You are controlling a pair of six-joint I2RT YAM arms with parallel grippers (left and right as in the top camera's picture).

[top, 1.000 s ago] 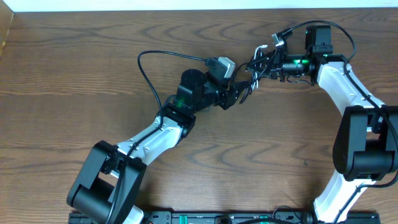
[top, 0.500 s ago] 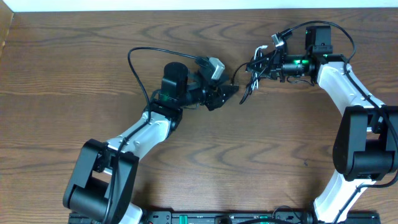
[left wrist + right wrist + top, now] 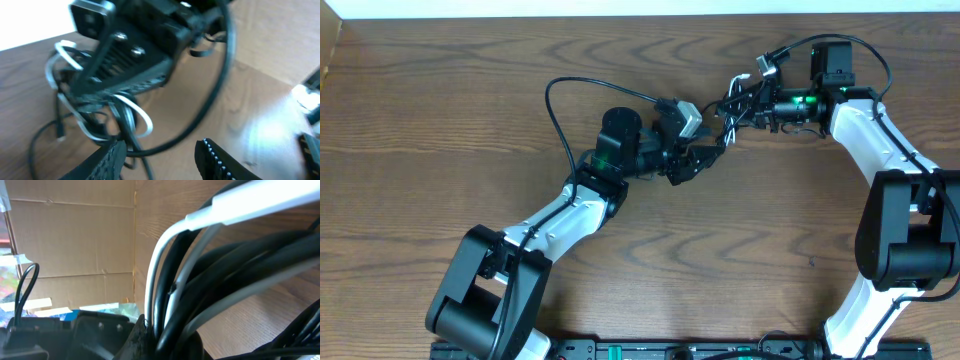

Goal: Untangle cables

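Cables point(image 3: 723, 124), apparently, in right gripper point(image 3: 744, 108)

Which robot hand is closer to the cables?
Right. The right hand is shut on the cables, holding the tangle. The left hand is open just beside them, to the lower left in the overhead view.

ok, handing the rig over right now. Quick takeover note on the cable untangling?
Grippers: the right gripper is shut on the cables. The left gripper has its jaws apart at the tangle's edge. A black strand runs between them, ungripped.
Where: the tangle is toward the far side of the table, between the two arms.
Done: one side of the tangle is clamped.
Left: the black and white cords are all knotted together, none pulled free.
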